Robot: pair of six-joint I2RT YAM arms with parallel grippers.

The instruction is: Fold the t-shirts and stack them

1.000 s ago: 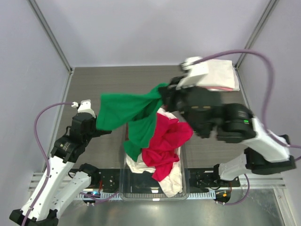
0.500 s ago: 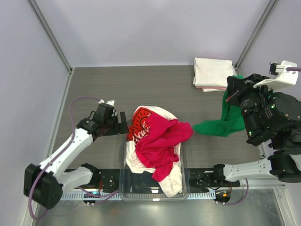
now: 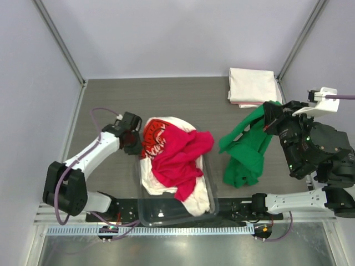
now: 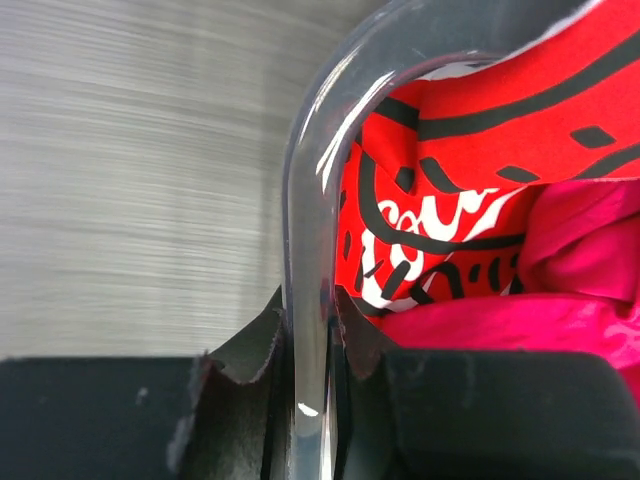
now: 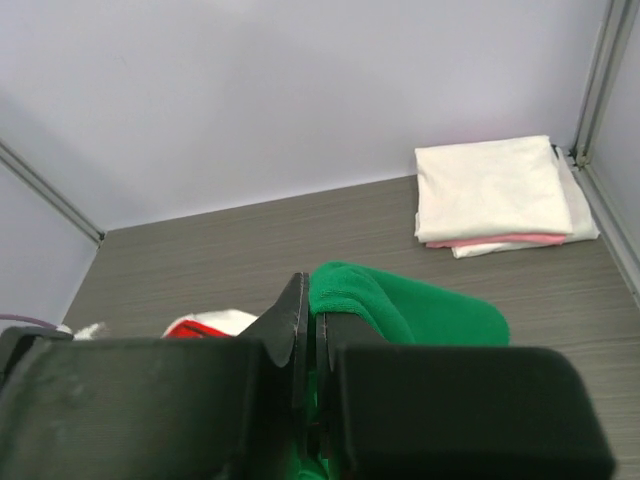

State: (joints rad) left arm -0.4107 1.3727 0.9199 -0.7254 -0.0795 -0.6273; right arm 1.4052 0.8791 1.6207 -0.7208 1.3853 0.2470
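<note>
At lower centre the clear bin (image 3: 161,213) holds a heap of unfolded t-shirts (image 3: 180,160), with the left jaws clamped on its rim. To its right the green tee (image 3: 244,152) hangs crumpled from the clamped right jaws. Only the stack (image 3: 252,86) at upper right looks folded, so most of the task remains.

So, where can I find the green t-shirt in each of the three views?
Top external: green t-shirt, right of centre, held by the right gripper.
Left wrist: not in it; it shows the clear bin rim and a red printed shirt.
Right wrist: green t-shirt at bottom centre, pinched in the gripper.
Shared landmark: the folded stack, far right corner in top and right wrist views.
</note>
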